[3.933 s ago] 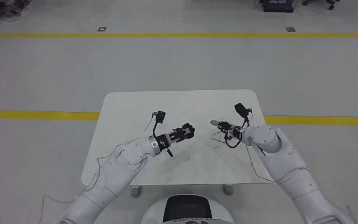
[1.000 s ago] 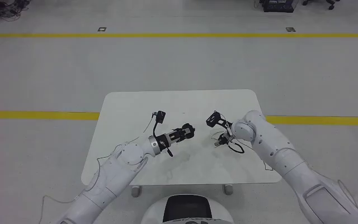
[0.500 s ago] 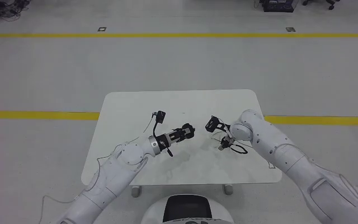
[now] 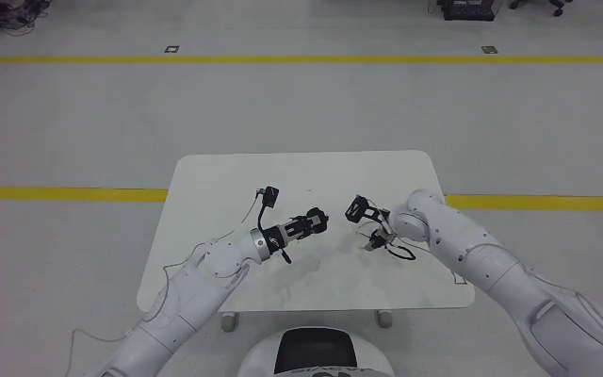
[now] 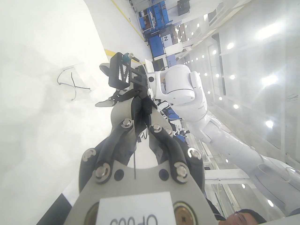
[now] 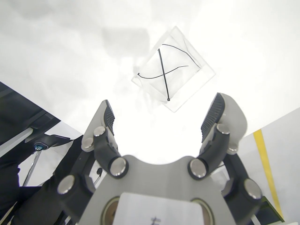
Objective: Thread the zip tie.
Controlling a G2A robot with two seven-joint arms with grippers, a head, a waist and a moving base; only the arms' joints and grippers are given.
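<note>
Left fingers (image 5: 140,105) are shut tight on a thin black zip tie (image 5: 135,165). The strip runs back between them toward the wrist. These fingers hang over the middle of the white bench (image 4: 283,179) and point across at the other arm. The right fingers (image 6: 211,115) are wide open and have nothing in them. They point down at the bench, just above a flat clear tray (image 6: 206,74). Three more black ties (image 6: 164,76) lie in that tray. One is straight and two are bent, and one of the bent ones crosses the straight one. The tray sits flat on the bench, near the side where a yellow floor line (image 6: 262,151) runs past. The two arms are near each other above the bench, but they do not touch.
</note>
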